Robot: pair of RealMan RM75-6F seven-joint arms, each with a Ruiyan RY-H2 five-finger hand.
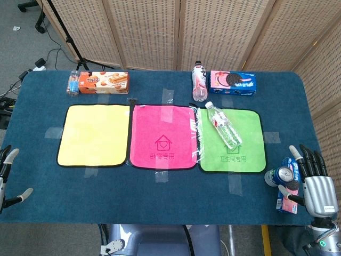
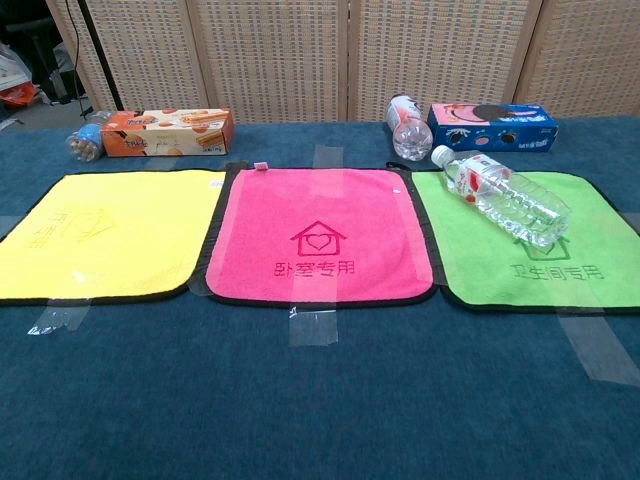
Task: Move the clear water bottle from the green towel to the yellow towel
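Bottle [image 1: 224, 126] lies on its side on green towel [image 1: 250, 154], cap toward far left, diagonal across the towel's far-left part. Pink towel [image 1: 163, 136] sits between green towel and yellow towel [image 1: 94, 134]; all three edge to edge, taped to desk [image 1: 160, 202]. Yellow towel bare. Far edge: orange box [image 1: 104, 82] and small bottle [image 1: 73, 83] beyond yellow; pink bottle [image 1: 199, 81] and blue box [image 1: 232, 81] beyond green. Right robot hand [image 1: 314, 184] at near right, fingers spread, holding nothing, beside can [image 1: 281, 176]. Left robot hand [image 1: 8, 178] at left desk edge, fingers apart, holding nothing.
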